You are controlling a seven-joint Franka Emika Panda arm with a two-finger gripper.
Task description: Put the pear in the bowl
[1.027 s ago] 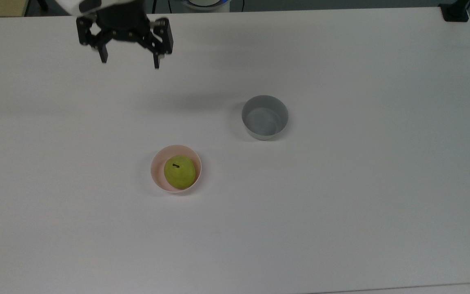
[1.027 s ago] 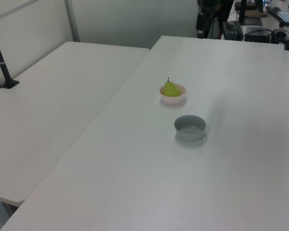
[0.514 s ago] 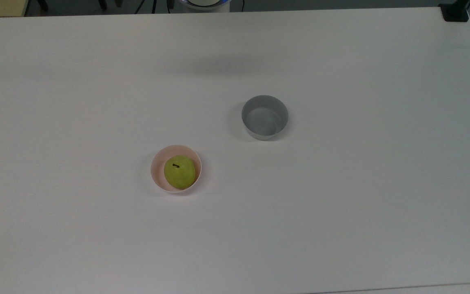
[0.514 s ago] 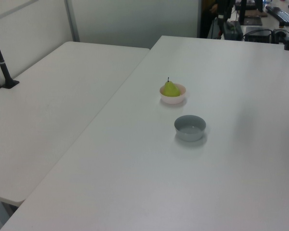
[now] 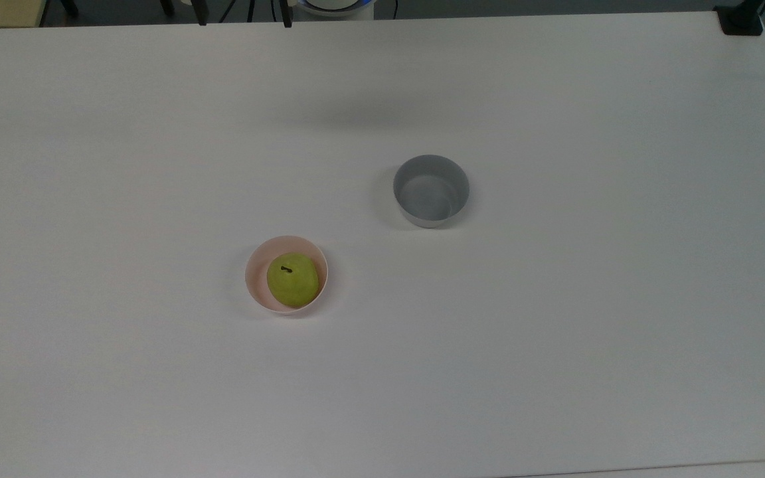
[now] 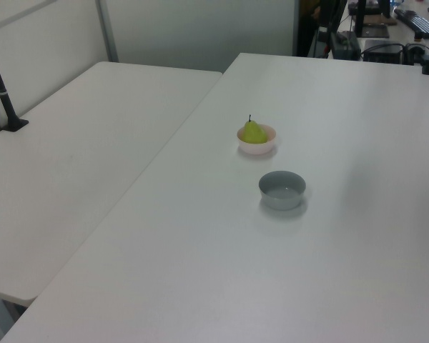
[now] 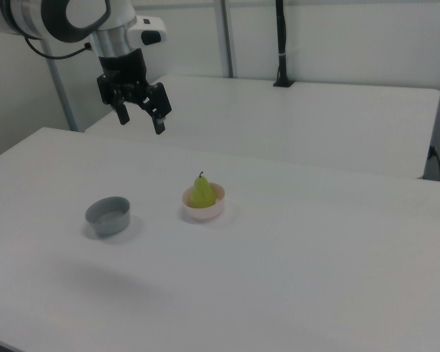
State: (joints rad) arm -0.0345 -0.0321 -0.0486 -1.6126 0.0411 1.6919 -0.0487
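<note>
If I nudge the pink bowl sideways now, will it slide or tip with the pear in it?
The pink bowl looks like light plastic on a smooth table, so it probably slides. The pear stands upright well above the rim, so a high push might tip it.

Even, soft light; perhaps slightly hazy.

white rounded arm [image 7: 95,18], black claw [image 7: 141,122] (two-fingered)

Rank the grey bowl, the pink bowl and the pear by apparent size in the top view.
1. Round pale pink plastic bowl and round grey plastic bowl: alike, no ranking.
2. Yellow-green pear: smallest, sitting inside the pink bowl.
</note>
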